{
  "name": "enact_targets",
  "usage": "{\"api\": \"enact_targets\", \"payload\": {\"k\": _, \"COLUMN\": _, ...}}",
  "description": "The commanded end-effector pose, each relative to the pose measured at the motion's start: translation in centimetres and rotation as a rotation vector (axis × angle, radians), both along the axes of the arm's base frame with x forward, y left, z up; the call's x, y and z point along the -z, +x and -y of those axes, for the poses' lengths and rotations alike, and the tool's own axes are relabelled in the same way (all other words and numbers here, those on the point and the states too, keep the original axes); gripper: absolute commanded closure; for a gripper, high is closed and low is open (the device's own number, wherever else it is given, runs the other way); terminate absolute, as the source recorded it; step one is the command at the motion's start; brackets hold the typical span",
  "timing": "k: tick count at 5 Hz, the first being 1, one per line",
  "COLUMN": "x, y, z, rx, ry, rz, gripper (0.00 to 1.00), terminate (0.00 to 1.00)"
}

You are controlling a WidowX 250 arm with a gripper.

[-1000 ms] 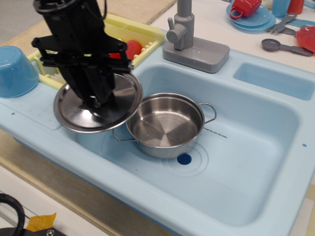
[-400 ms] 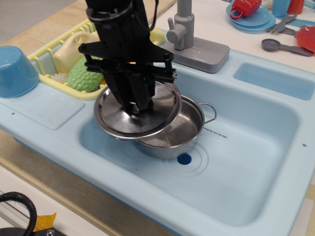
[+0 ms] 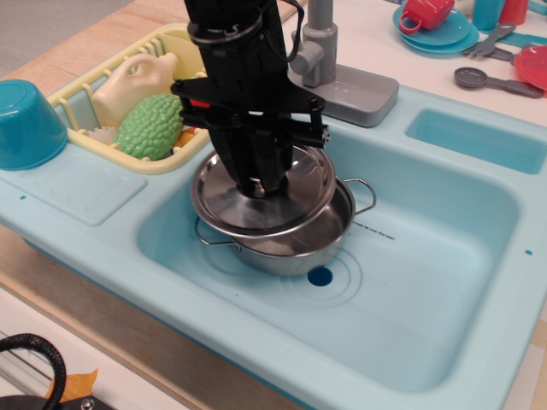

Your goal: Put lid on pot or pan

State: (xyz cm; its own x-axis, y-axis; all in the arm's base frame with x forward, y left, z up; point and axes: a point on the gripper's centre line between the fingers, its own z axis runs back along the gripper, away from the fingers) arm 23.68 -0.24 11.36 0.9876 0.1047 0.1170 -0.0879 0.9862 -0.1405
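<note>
The shiny round steel lid (image 3: 231, 205) hangs tilted over the steel pot (image 3: 320, 235), covering most of its opening; the pot's right side still shows. The pot stands in the light blue sink (image 3: 444, 282), its wire loop handles showing at left (image 3: 205, 235) and right (image 3: 363, 192). My black gripper (image 3: 259, 184) comes down from above and is shut on the lid's centre knob, which the fingers hide.
A grey faucet (image 3: 320, 60) stands behind the sink. A yellow dish rack (image 3: 102, 145) at the left holds a green vegetable (image 3: 149, 126) and a cream bottle. A blue bowl (image 3: 26, 120) sits at far left. Red and blue dishes lie at top right.
My gripper has carried the lid to the right, from beside the pot's left rim to over the pot, and lowered it closer to the rim.
</note>
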Motion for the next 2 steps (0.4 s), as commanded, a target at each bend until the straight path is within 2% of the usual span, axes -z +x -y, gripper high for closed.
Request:
{"api": "enact_targets", "payload": {"k": 1, "x": -0.1, "y": 1.09, "z": -0.17, "rx": 0.025, "ry": -0.022, "rz": 0.026, "gripper": 0.0, "terminate": 0.0}}
{"api": "enact_targets", "payload": {"k": 2, "x": -0.17, "y": 1.38, "z": -0.09, "rx": 0.079, "ry": -0.042, "rz": 0.039, "gripper": 0.0, "terminate": 1.0}}
